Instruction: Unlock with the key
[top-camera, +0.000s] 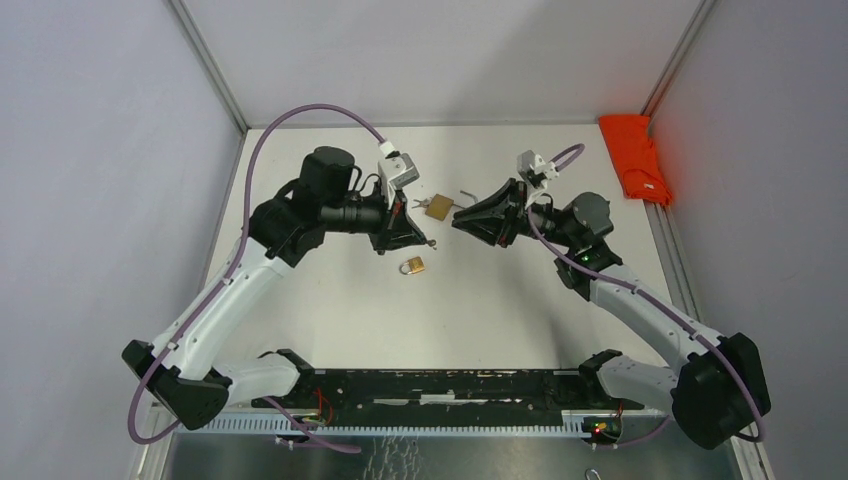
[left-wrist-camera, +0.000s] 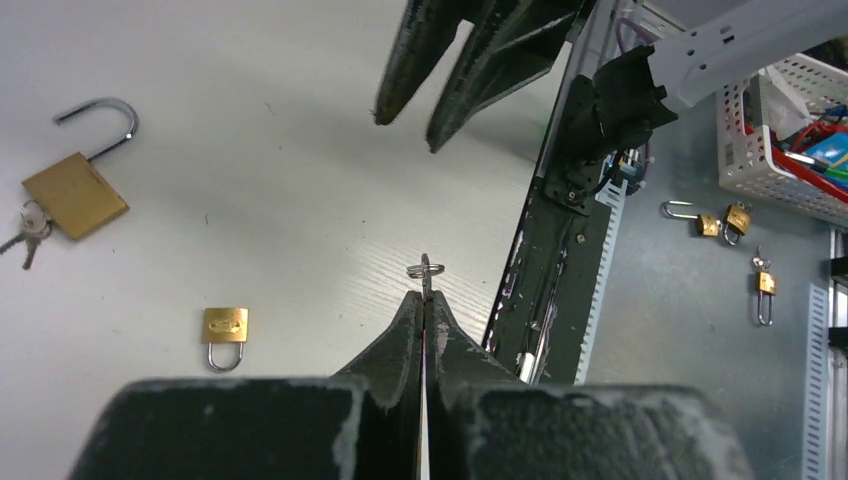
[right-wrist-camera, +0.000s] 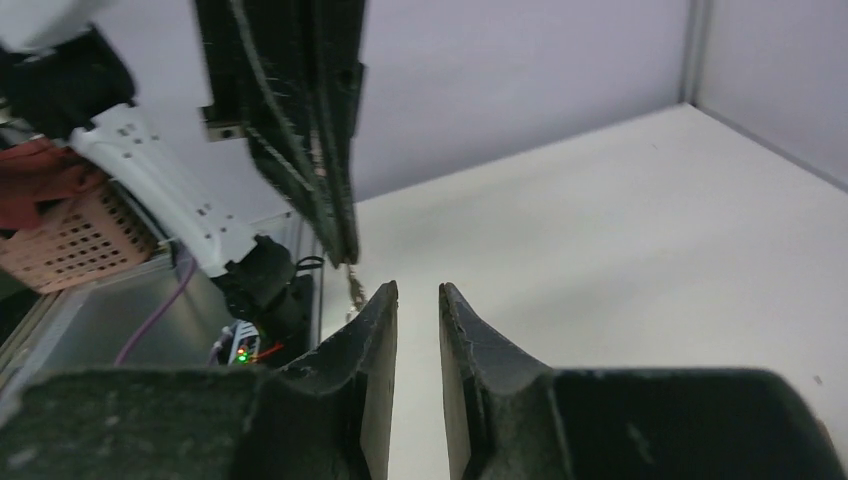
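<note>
White table (top-camera: 330, 310), two locks out on it. The big padlock (top-camera: 438, 207) lies flat toward the far side, its shackle (top-camera: 465, 195) swung open and its keys (top-camera: 418, 204) resting on the top at its left end. Nearer in, apart from it, the small padlock (top-camera: 414, 266) lies shut. At the far right edge sits a crumpled orange cloth (top-camera: 635, 158).

So on my table (top-camera: 480, 310): small padlock (top-camera: 414, 266) sits just nearside of the left pincer (top-camera: 427, 241) with the key (left-wrist-camera: 426, 270) in it, big padlock (top-camera: 438, 207) just beyond, right pincer (top-camera: 458, 222) close on its right.
</note>
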